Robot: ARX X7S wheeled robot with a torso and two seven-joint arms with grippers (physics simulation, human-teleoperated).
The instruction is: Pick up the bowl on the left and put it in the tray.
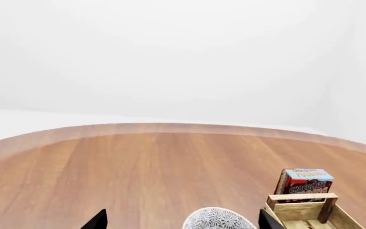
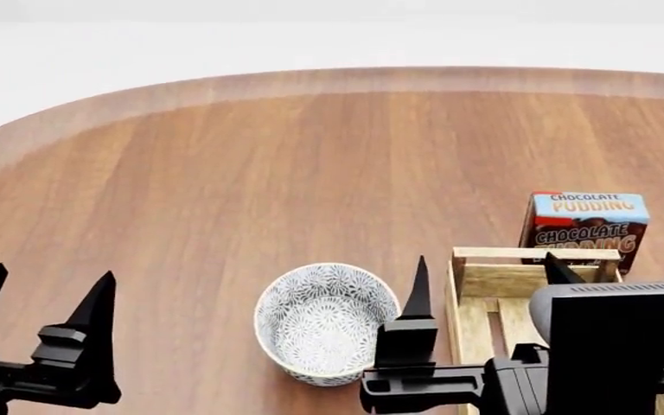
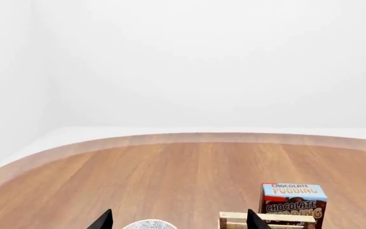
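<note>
The bowl (image 2: 326,322), white with a dense grey-blue floral pattern, stands upright on the wooden table, just left of the tray (image 2: 536,254), a light-wood slatted crate. My left gripper (image 2: 46,290) hangs open near the table's front, well left of the bowl and holding nothing. The left wrist view shows the bowl (image 1: 218,219) ahead between the open gripper's (image 1: 181,219) tips, and the tray (image 1: 300,202) beside it. My right gripper (image 2: 488,268) is open and empty over the tray's near end, one fingertip (image 2: 421,268) between bowl and tray. The right wrist view catches the bowl's rim (image 3: 150,223) and the tray's end bar (image 3: 269,218).
A chocolate pudding box (image 2: 586,226) stands upright just behind the tray's far end, also in both wrist views (image 1: 304,181) (image 3: 294,199). The round wooden table (image 2: 252,173) stretches bare to its curved far edge, with white floor and walls beyond.
</note>
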